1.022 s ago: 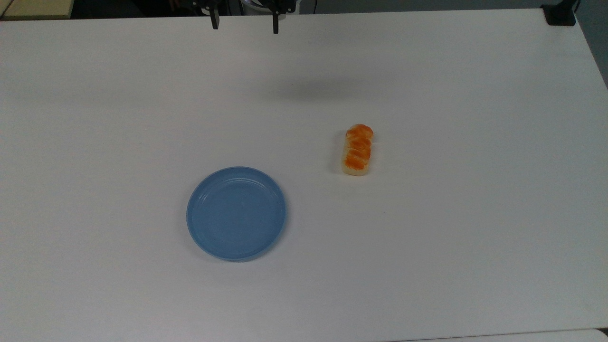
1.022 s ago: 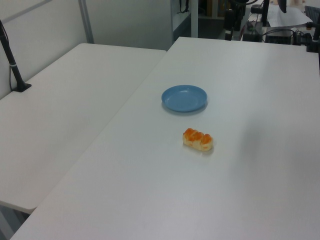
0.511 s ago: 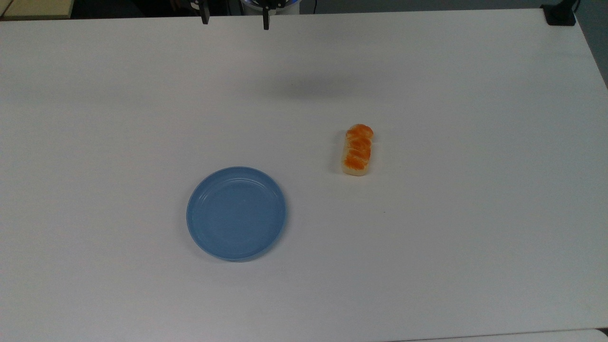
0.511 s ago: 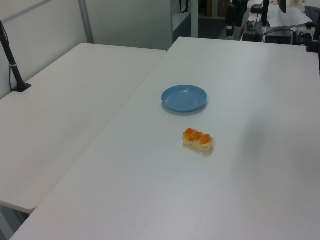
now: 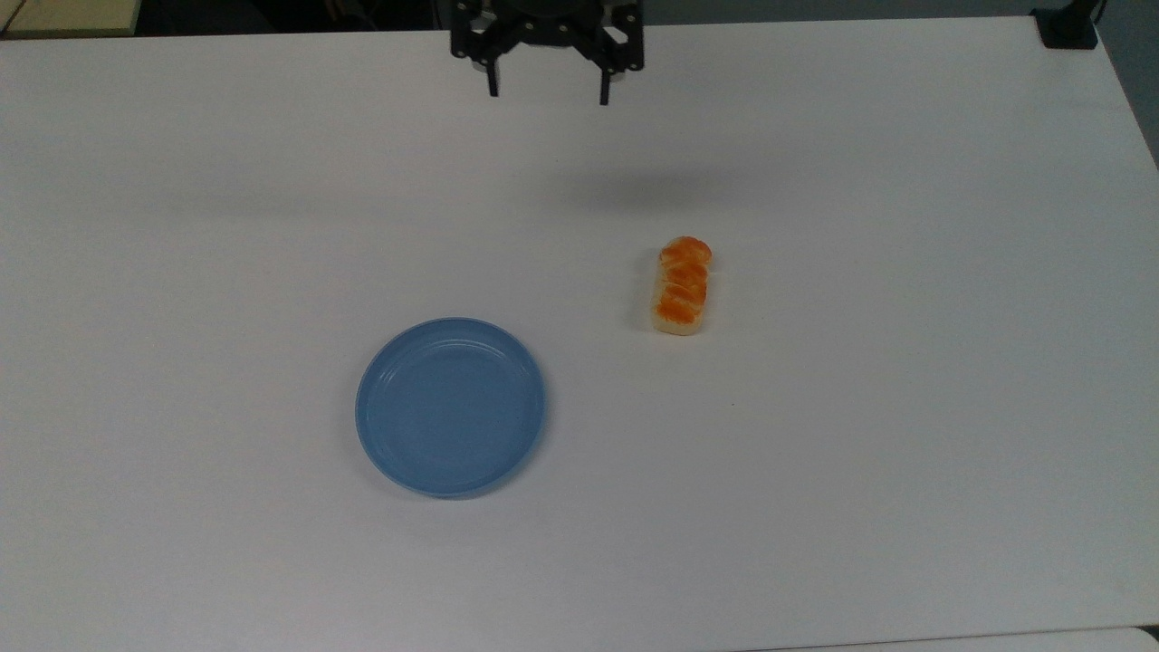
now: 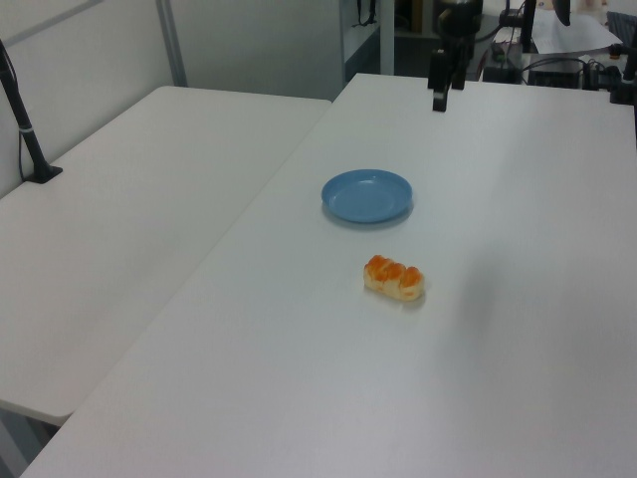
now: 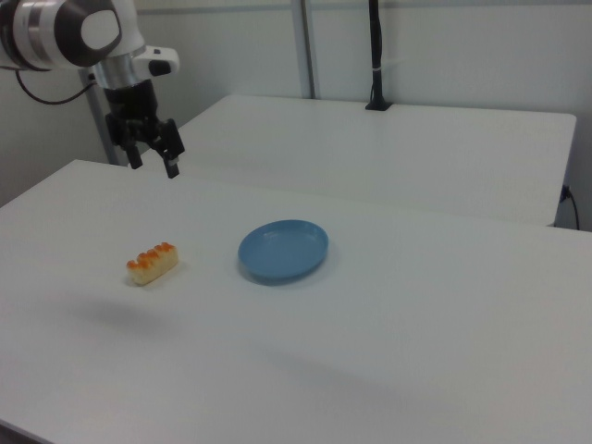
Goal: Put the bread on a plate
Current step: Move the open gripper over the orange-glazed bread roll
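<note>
Blue plate [image 5: 450, 407] and bread [image 5: 682, 286] lie apart; the hand [image 5: 549, 91] hangs wide open, empty.

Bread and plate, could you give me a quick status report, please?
End effector open, high above table's far edge. Bread on table, untouched. Plate bare. Nothing in the way.

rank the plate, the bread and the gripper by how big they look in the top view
1. plate, clearly largest
2. gripper, partly cut off at the top view's upper edge and nearer the camera, so unsure
3. bread, smallest
</note>
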`<state>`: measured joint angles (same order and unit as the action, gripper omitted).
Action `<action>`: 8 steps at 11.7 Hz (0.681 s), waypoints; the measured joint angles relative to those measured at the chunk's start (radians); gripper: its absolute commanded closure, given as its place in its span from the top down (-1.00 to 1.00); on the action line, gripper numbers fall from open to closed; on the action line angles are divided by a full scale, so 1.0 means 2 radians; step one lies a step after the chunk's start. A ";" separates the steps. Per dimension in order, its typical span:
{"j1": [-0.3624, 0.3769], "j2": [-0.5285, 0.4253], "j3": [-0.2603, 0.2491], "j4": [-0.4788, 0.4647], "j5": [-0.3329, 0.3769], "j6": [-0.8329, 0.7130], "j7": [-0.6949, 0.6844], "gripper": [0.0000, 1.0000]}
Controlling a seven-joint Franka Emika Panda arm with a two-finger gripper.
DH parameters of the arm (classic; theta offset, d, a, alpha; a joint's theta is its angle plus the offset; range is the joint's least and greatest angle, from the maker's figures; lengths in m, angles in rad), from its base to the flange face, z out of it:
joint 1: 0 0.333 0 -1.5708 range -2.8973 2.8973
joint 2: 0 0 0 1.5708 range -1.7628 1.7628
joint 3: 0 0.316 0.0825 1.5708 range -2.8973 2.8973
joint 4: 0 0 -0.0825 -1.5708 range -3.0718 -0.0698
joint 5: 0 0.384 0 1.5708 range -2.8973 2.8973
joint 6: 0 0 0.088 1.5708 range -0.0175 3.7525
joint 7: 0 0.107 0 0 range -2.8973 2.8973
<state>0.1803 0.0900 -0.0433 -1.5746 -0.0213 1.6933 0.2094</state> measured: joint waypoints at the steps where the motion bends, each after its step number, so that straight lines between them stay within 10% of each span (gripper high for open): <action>1: 0.014 0.009 0.002 0.000 0.006 0.005 0.015 1.00; 8: 0.054 0.118 0.029 -0.004 0.013 0.117 0.072 1.00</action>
<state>0.2883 0.3266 0.0145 -1.5827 0.0055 1.9265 0.3544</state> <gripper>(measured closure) 0.000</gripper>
